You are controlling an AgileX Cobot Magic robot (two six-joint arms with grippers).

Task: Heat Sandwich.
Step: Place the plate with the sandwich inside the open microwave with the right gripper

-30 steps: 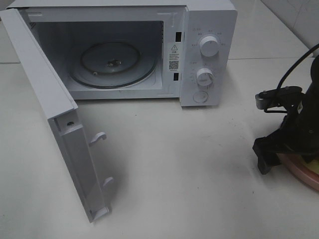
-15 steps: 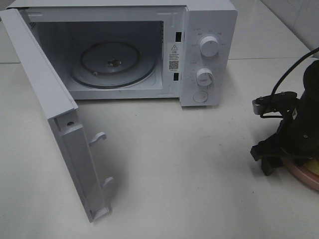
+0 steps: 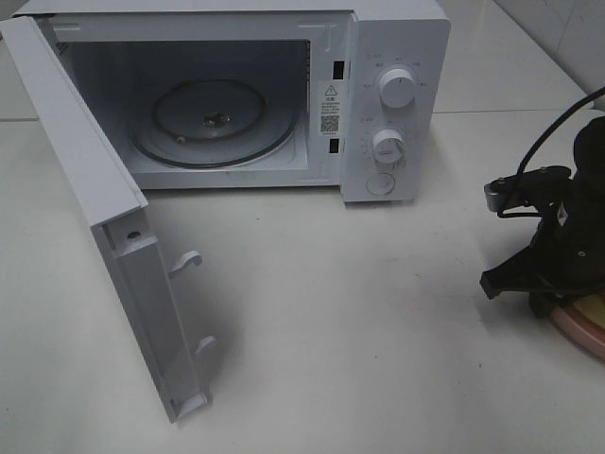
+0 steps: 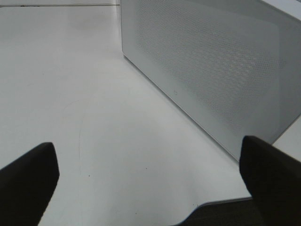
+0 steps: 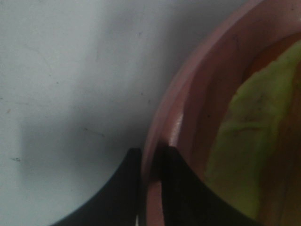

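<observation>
Right hand: clenched on the rim of the pink plate, one dark finger outside the rim and the other inside it, only the rim's thickness between them. In the high view this hand sits low at the far right edge of the counter, with the plate's edge showing just under it.

Sandwich: lying on the pink plate, inside the rim, near the clenched fingers but not touched by them. Pale green lettuce layer faces the wrist camera, with a reddish-brown strip beside it. From above only a pale sliver shows past the arm; the rest is hidden.

Left hand: released, fingers spread wide with nothing between them, above bare counter. It is out of the high view. Ahead of it stands the outer face of the microwave door, with its dotted mesh window.

Microwave: at the back of the counter, well apart from plate and sandwich. Its door is swung fully open toward the left front, latch hooks showing on the inner edge. Glass turntable sits bare in the cavity. Two white knobs are on the right-hand panel.
</observation>
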